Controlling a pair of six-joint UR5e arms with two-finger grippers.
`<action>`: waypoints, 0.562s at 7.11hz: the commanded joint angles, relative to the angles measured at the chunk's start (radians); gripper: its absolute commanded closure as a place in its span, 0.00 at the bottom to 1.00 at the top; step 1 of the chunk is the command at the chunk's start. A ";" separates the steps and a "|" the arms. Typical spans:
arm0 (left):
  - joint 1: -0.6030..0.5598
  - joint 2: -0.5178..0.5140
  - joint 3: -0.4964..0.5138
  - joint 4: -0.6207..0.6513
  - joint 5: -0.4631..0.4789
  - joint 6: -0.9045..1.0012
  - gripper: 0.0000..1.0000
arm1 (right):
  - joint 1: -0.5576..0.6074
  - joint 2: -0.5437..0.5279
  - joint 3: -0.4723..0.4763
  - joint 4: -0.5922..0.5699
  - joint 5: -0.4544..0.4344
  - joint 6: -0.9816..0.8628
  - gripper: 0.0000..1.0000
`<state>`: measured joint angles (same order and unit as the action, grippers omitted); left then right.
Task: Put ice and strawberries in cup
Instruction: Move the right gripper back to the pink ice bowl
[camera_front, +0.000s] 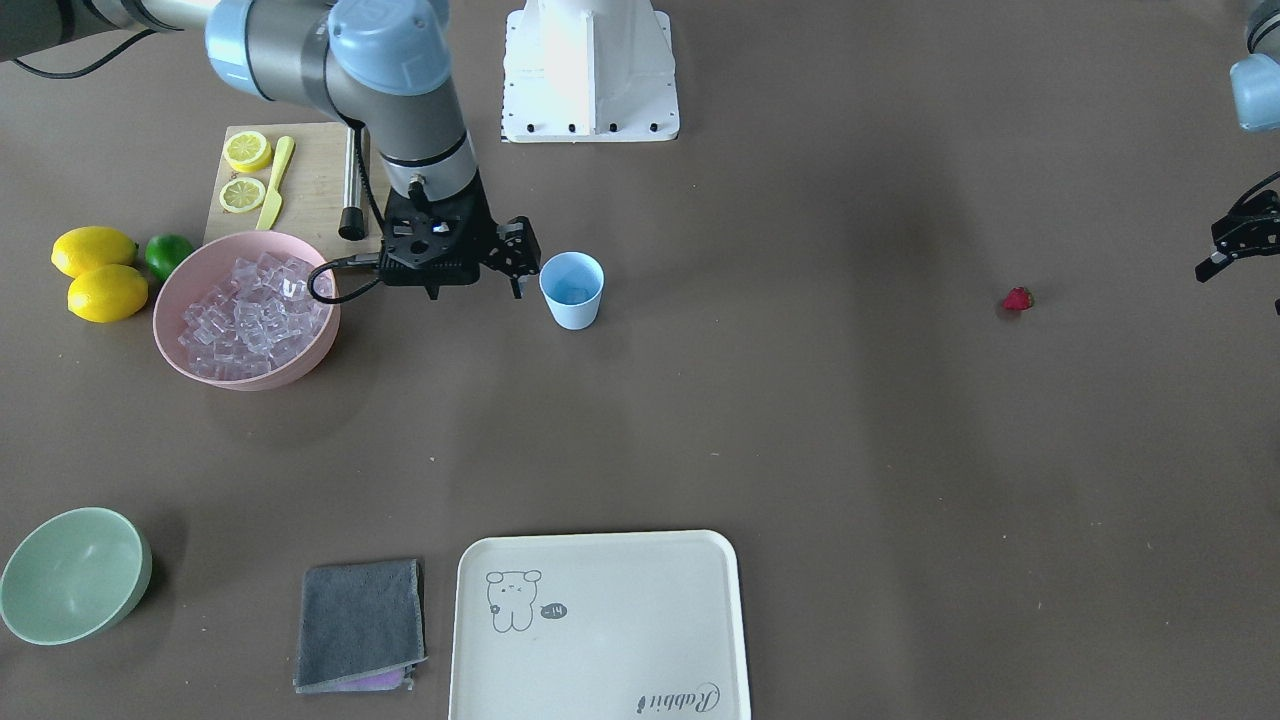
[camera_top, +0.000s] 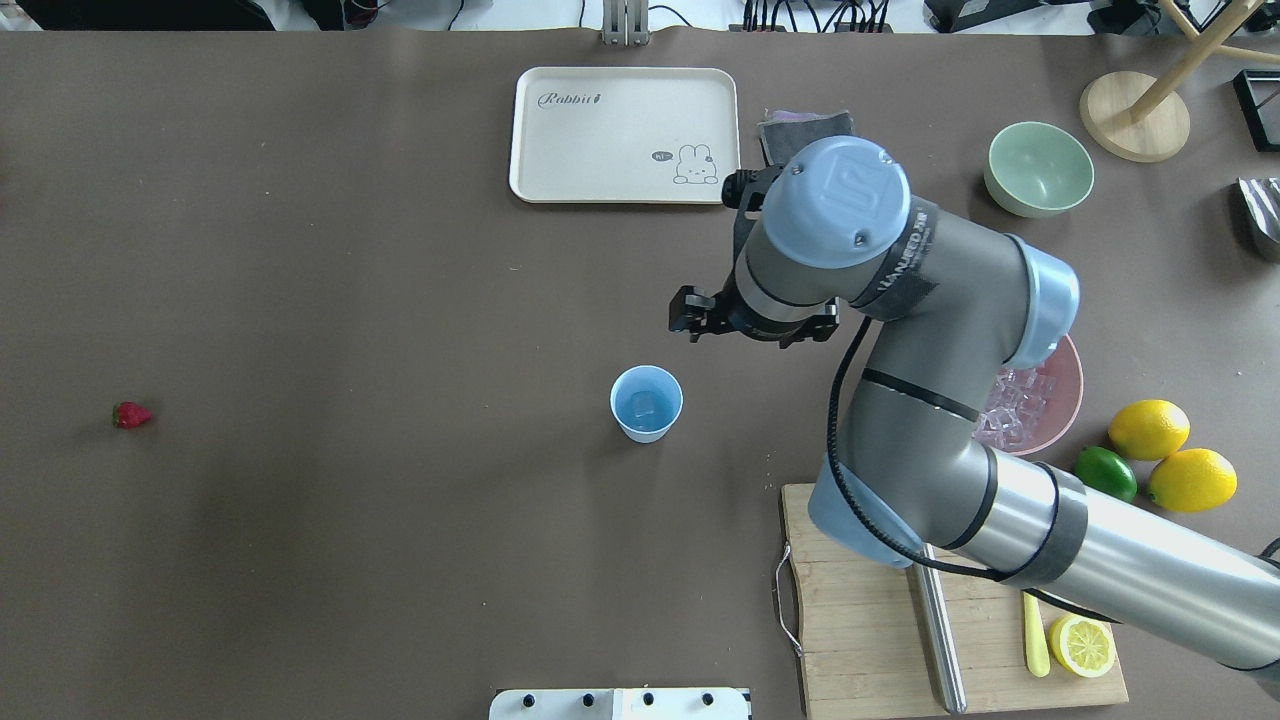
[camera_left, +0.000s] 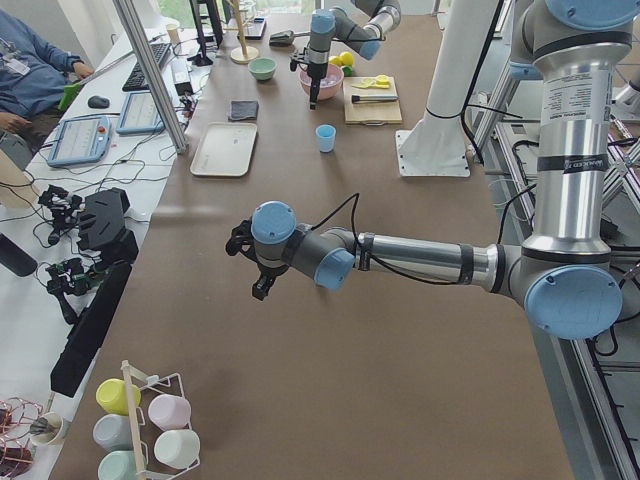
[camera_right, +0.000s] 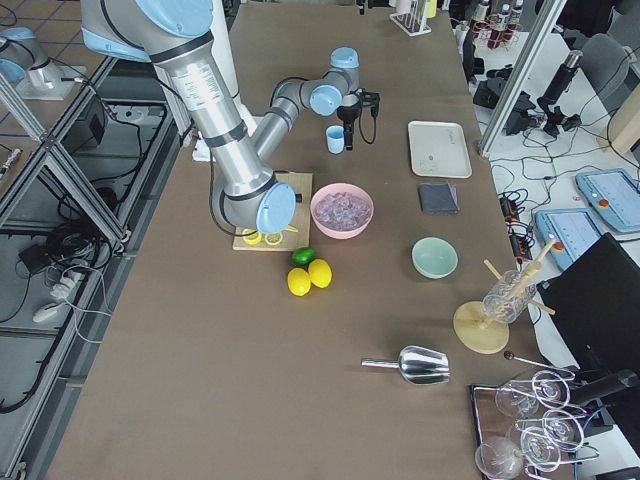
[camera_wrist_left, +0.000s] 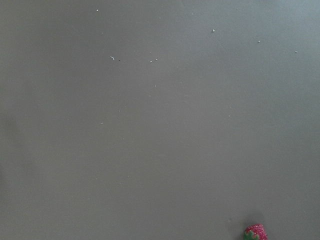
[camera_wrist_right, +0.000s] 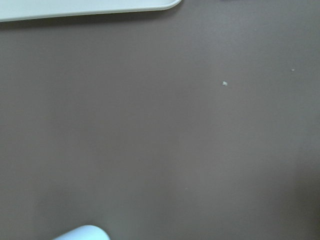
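Note:
The light-blue cup (camera_front: 572, 290) stands upright mid-table, and one ice cube (camera_top: 645, 403) lies inside it. More ice (camera_front: 250, 315) fills the pink bowl (camera_front: 195, 268). My right gripper (camera_front: 517, 283) hangs just beside the cup on the bowl's side; it looks open and empty, and it also shows in the overhead view (camera_top: 688, 318). The cup's base shows at the bottom of the right wrist view (camera_wrist_right: 82, 233). The strawberry (camera_front: 1017, 299) lies alone far across the table. My left gripper (camera_front: 1238, 262) hovers open beyond it. The strawberry shows at the bottom of the left wrist view (camera_wrist_left: 256, 232).
A cream tray (camera_front: 600, 625), a grey cloth (camera_front: 360, 625) and a pale green bowl (camera_front: 70, 585) line the far edge. Two lemons (camera_front: 95, 270), a lime (camera_front: 168, 255) and a cutting board (camera_front: 310, 185) with lemon slices sit by the pink bowl.

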<state>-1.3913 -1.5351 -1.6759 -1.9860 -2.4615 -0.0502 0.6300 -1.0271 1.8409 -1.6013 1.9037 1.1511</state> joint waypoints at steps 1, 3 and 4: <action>0.002 0.004 0.001 -0.014 0.001 0.001 0.01 | 0.089 -0.199 0.044 0.175 0.091 -0.111 0.00; 0.000 0.004 -0.001 -0.017 0.001 0.001 0.01 | 0.160 -0.321 0.060 0.201 0.124 -0.180 0.06; 0.002 0.004 -0.001 -0.017 0.001 0.001 0.01 | 0.190 -0.417 0.085 0.262 0.130 -0.173 0.08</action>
<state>-1.3904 -1.5310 -1.6764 -2.0022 -2.4605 -0.0491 0.7822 -1.3403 1.9020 -1.3952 2.0236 0.9853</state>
